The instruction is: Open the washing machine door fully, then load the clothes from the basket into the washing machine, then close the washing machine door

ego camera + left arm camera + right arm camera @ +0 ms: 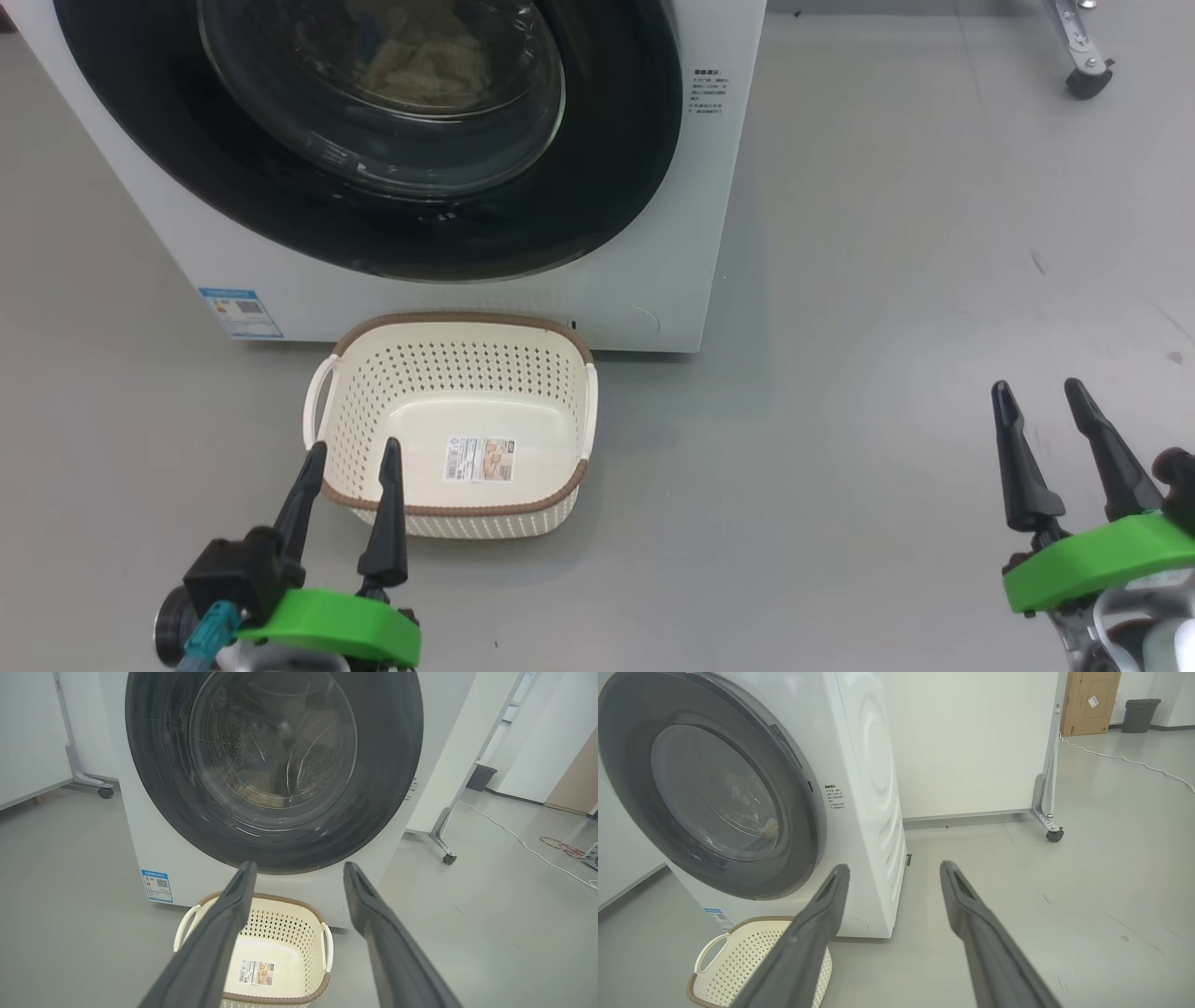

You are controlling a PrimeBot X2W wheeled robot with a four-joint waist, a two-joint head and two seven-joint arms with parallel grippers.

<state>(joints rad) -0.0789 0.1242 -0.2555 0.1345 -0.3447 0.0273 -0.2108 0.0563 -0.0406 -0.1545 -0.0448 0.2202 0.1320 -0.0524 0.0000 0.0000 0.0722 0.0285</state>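
Right, status. The washer (pixel 714 233) sits far left on the floor (pixel 887 373), with its door (pixel 607 168) shut flush against the front. The clothes (pixel 420 56) are inside the drum, a cream-yellow heap low behind the door glass.

The basket (pixel 467 320) stands upright on the floor just in front of the washer, below the door. Its far rim is close to the washer's base, can't tell if they touch. Its base shows, with a sticker (pixel 479 459) face up. A blue label (pixel 241 313) sits low on the washer front, left of the basket.

Then the left gripper (pixel 354 448): jaws spread wide, nothing between them. In the head view its fingertips overlap the basket's near left corner, contact can't be told. Its wrist view looks along the fingers at the basket and door.

Then the right gripper (pixel 1037 387): jaws also spread wide, gripping nothing, over bare floor well right of the basket. A castor leg (pixel 1088 79) stands far right.
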